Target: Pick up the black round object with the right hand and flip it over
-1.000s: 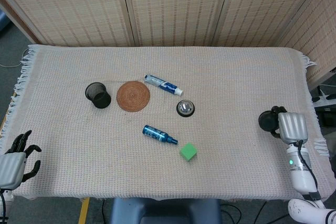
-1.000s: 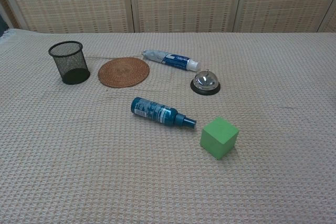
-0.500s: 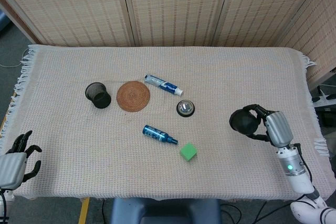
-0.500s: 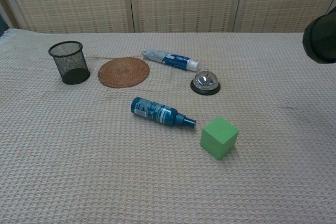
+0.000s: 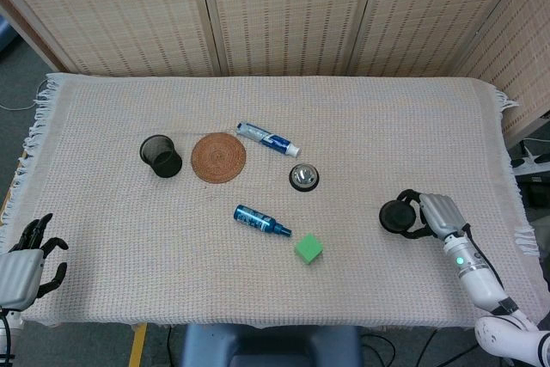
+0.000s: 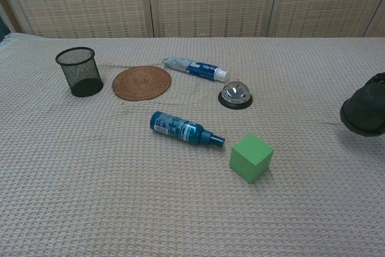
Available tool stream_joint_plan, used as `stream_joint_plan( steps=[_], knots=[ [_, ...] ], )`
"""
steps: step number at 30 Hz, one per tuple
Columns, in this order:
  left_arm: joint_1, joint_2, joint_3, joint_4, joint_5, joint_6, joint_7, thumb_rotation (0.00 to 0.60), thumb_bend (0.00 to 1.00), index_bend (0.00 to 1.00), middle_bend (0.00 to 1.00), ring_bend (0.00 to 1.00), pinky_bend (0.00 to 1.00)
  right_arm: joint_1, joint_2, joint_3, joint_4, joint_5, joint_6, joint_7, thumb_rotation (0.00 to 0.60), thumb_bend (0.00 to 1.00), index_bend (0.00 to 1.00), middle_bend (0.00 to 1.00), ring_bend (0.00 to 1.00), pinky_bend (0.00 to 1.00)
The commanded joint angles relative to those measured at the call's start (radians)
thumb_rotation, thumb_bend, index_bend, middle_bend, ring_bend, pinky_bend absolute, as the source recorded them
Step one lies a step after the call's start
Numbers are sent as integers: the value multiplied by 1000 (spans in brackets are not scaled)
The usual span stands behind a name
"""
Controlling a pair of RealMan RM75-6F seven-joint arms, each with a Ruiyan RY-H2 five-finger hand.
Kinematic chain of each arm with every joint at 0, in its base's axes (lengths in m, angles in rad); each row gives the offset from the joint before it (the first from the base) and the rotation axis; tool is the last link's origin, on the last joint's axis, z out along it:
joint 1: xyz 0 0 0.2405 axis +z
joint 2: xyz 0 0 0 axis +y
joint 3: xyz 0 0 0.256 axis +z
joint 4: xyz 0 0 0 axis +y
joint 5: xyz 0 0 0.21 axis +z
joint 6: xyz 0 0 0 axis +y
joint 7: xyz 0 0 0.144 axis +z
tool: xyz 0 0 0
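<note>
Gripping black round object (image 5: 396, 217) in your right hand (image 5: 434, 213), fingers wrapped round rim — low over counter (image 5: 361, 126) near right edge, likely mid-flip or set-down. Left hand (image 5: 26, 251) empty, fingers apart, parked at near-left corner — clear of work.

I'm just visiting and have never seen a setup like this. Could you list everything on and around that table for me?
Mesh cup: one, black, left part of the table.
Woven coaster: one, brown, right beside the mesh cup.
Toothpaste tube: one, blue and white, lying behind the centre.
Desk bell: one, silver on black base, centre.
Spray bottle: one, dark blue, lying down.
Cube: one, green, front centre.
Round object: one, black, held at right.
Tablecloth: one, beige.
Folding screen: woven, behind.
Right hand: holds the round object.
Left hand: front-left corner, holding nothing.
</note>
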State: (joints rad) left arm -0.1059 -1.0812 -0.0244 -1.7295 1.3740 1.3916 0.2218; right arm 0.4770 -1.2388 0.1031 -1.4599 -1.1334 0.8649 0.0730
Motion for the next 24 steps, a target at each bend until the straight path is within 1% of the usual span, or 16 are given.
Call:
stream_joint_plan(
  steps=[1,6,11,18,20,21,23,24],
  knots=[
    [0,0,-1,1,1,2,-2,600,416,419,0,0,396,56,38,21,-51,128,-84,-83,600,163,518,541,660,745],
    [1,0,0,2,3,3,-4,600,416,417,0,0,396,89,33,18,-35,225,-137,-127,600,163,510,541,660,745],
    [0,-1,-1,2,2,2,-2,600,416,417,0,0,396,129,11,1,4,317,-184,-180,600,164,494,541,660,745],
    [0,0,-1,3,3,3,-5,600,416,416,0,0,396,153,-29,-16,44,365,-188,-217,600,164,489,540,651,736],
    [1,1,-1,3,4,5,-7,600,417,416,0,0,396,156,-32,-21,47,368,-193,-221,600,164,482,531,625,722],
    [1,1,-1,2,5,6,-7,600,417,417,0,0,396,158,-31,-23,47,370,-196,-223,600,163,477,501,589,710],
    [2,1,-1,3,6,7,-9,600,417,418,0,0,396,163,-26,-32,48,372,-208,-229,600,163,473,419,508,694],
    [2,2,0,2,7,8,-9,600,416,418,0,0,396,164,-24,-35,47,372,-210,-231,600,163,469,356,438,684]
  ],
)
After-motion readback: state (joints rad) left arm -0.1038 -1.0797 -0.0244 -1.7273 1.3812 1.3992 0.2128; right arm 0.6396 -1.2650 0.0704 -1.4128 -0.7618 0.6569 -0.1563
